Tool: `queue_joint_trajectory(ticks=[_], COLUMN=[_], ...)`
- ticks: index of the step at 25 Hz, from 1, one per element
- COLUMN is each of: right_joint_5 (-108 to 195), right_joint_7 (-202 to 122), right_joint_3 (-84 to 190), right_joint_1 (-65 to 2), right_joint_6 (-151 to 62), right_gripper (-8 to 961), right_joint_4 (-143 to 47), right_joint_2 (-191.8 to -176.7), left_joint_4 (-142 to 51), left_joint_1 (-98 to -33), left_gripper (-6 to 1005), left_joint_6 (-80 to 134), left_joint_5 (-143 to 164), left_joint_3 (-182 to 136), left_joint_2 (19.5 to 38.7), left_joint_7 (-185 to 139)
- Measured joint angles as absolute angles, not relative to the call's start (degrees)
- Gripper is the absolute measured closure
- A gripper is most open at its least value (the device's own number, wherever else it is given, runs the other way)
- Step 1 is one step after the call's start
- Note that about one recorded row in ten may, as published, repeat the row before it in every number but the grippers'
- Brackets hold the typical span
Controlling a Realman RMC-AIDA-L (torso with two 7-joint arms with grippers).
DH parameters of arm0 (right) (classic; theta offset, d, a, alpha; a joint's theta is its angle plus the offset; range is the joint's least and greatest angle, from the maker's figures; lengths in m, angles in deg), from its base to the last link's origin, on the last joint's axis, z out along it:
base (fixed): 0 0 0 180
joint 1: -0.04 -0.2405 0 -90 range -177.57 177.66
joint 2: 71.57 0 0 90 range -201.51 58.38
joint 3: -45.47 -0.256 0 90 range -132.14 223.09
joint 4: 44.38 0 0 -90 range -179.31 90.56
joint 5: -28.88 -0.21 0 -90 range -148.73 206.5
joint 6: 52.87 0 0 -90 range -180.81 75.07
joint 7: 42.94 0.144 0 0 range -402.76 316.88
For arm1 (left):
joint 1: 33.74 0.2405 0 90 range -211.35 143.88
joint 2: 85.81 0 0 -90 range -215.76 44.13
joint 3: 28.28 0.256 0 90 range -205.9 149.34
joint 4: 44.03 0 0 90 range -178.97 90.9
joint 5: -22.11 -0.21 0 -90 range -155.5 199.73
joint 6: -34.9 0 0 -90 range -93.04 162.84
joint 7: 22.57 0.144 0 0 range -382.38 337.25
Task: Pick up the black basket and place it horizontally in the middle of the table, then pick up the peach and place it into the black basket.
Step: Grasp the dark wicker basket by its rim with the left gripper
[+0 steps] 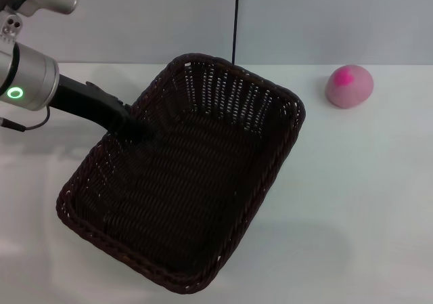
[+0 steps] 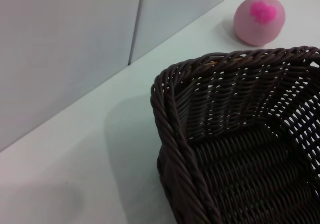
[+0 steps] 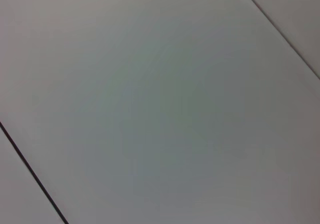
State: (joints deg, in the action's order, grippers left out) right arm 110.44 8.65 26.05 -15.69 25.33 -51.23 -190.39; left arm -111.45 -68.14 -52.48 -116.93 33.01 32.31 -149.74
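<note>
The black basket sits diagonally at the middle-left of the white table, its shadow cast off to one side as if it is raised. My left gripper reaches in from the left and is part open at the basket's left long rim; its dark fingers blend into the weave. The left wrist view shows a basket corner up close and the peach beyond it. The peach, pale pink with a magenta spot, lies on the table at the far right, apart from the basket. My right gripper is out of view.
A grey panelled wall with a dark vertical seam stands behind the table's far edge. The right wrist view shows only grey panels.
</note>
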Motion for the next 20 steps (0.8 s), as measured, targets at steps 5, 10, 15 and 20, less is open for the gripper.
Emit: queue_joint_trajectory(ticks=[5,10,15,20], right_joint_5=[110.44,110.44,110.42,110.38], right_joint_7=[8.66,8.65,8.65,8.65], right_joint_3=[25.96,25.92,25.55,24.92], right_joint_1=[-15.69,-15.69,-15.69,-15.63], right_joint_6=[24.64,24.34,23.96,23.93], right_gripper=[347,348,348,348], right_joint_4=[-51.23,-51.2,-51.23,-51.23], right_joint_2=[-190.39,-190.39,-190.39,-190.39], left_joint_4=[-111.35,-111.58,-111.72,-112.08], left_joint_1=[-68.19,-67.91,-67.79,-67.05], left_gripper=[398,525,631,737], left_joint_6=[-52.21,-51.17,-50.78,-51.3], left_joint_5=[-116.93,-116.93,-116.96,-114.97], left_joint_3=[33.93,34.17,34.32,34.41], left_joint_2=[32.31,32.29,32.22,32.24], left_joint_7=[-149.64,-149.19,-148.82,-144.81])
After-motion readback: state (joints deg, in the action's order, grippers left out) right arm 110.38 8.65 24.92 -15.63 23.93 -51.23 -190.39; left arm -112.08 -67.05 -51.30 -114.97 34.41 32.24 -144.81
